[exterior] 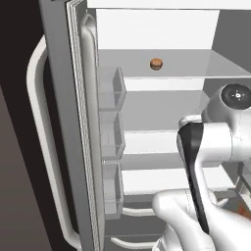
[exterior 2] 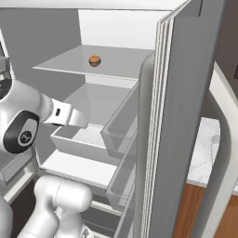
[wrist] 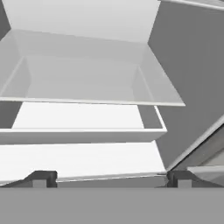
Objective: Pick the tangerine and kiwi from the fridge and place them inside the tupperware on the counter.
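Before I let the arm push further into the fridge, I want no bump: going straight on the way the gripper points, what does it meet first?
Probably the grey shelf ahead inside the fridge. The open gripper faces it with nothing between, though depth is unclear.

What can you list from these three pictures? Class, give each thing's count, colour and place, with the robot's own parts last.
tangerine: one, orange-brown, on the upper fridge shelf, towards the back.
fridge: one, grey outside, white inside, doors open.
shelves: several, grey, stacked inside the fridge.
door bins: three, clear, stacked on the left door.
drawer: one, pale grey, below the shelves.
handles: long, curved, white, on the doors.
counter: one, white marble over reddish-brown wood, right of the fridge.
arm: one, white with dark joints, before the fridge.
pincer: one, dark tips, open, facing the lower shelves.
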